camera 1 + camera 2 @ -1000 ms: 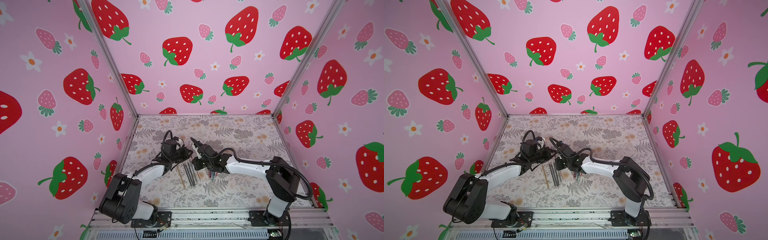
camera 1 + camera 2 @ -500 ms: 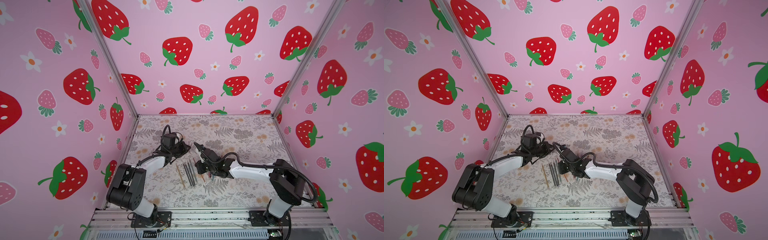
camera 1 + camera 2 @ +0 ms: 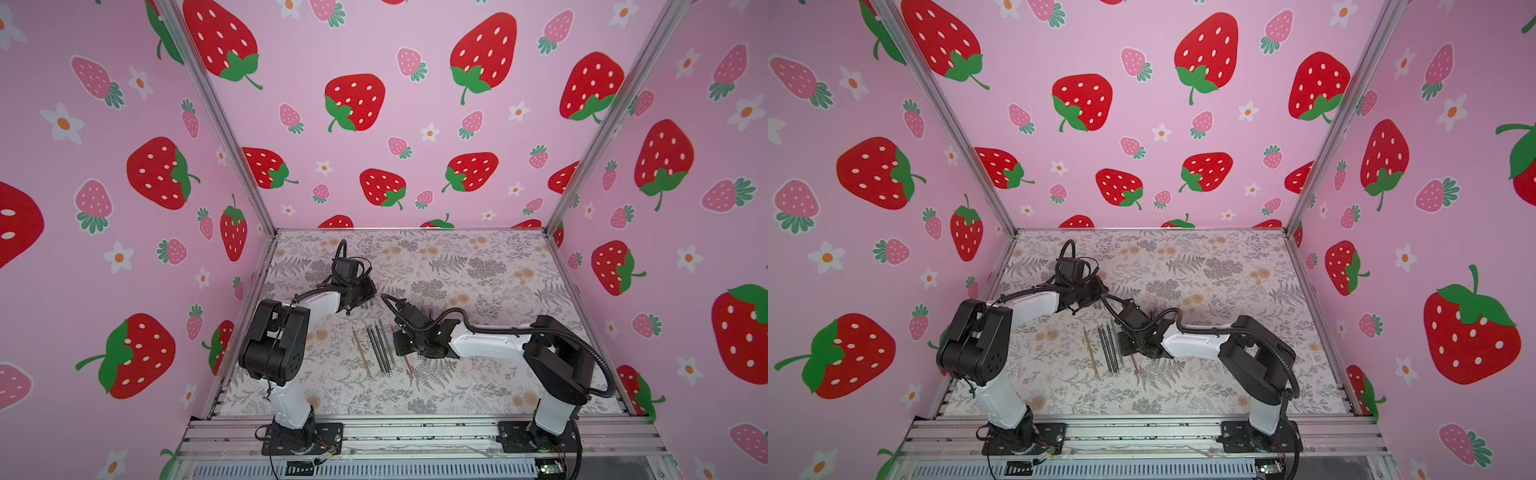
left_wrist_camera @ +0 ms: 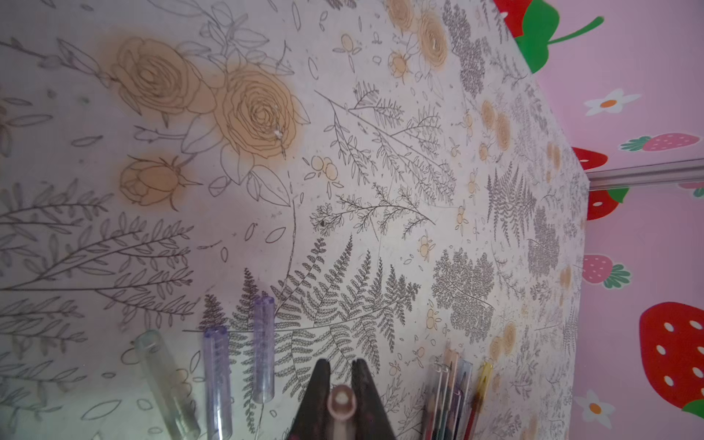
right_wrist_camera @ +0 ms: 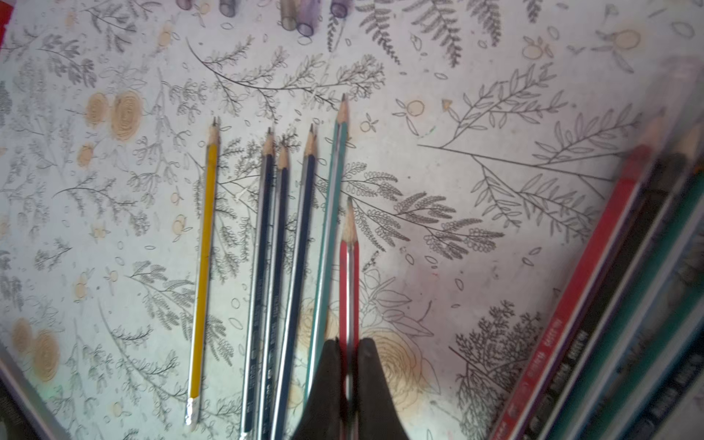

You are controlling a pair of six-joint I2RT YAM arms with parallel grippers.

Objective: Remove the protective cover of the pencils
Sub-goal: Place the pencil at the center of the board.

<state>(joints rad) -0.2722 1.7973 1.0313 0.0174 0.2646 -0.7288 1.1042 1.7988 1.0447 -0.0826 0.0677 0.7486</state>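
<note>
Six bare pencils [image 5: 296,266] side by side on table [image 3: 457,266], toward its near middle, tips all one way: yellow, three dark, teal, red. Pinched between close-set jaws of right gripper [image 5: 348,348], red pencil [image 5: 349,274]. Just beside, close to that wrist camera, blurred bundle [image 5: 609,285] of more: red, black, teal. Beyond the tips, clear caps [image 4: 263,350] loose on table, three in left wrist view. Nearly closed on pale cap [image 4: 341,405], left gripper [image 4: 340,362], apart from right one
</note>
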